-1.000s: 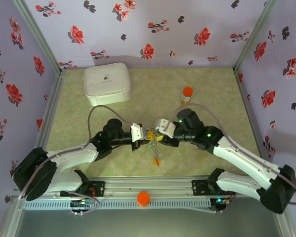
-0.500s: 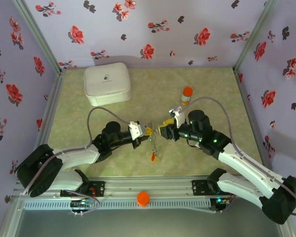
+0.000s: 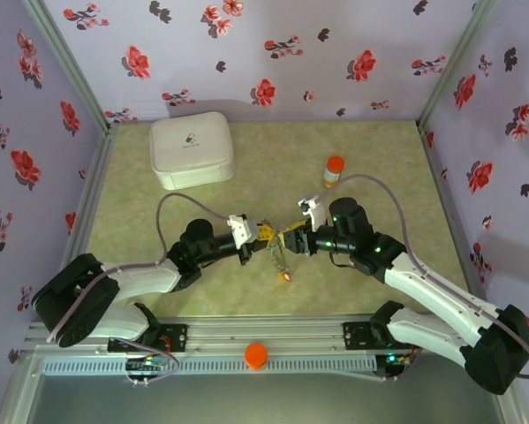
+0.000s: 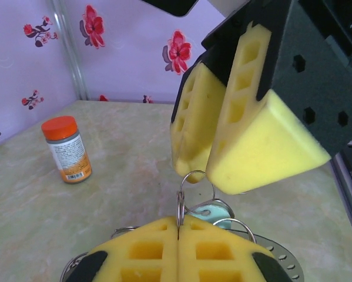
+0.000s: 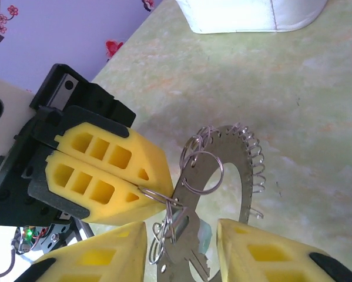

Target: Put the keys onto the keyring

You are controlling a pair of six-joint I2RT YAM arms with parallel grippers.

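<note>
Keyring (image 5: 237, 154) hangs pinched in left jaws, between parted right jaws.

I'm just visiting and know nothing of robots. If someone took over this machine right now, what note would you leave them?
Left gripper: shut on a small wire loop of the bunch.
Right gripper: jaws apart around the keys, no clamp visible.
The keyring hangs with the keys between the two grippers.
Done: at least some loops look threaded on the keyring.
Left: how many keys are on cannot be told; probably finish threading, then check the bunch.
</note>
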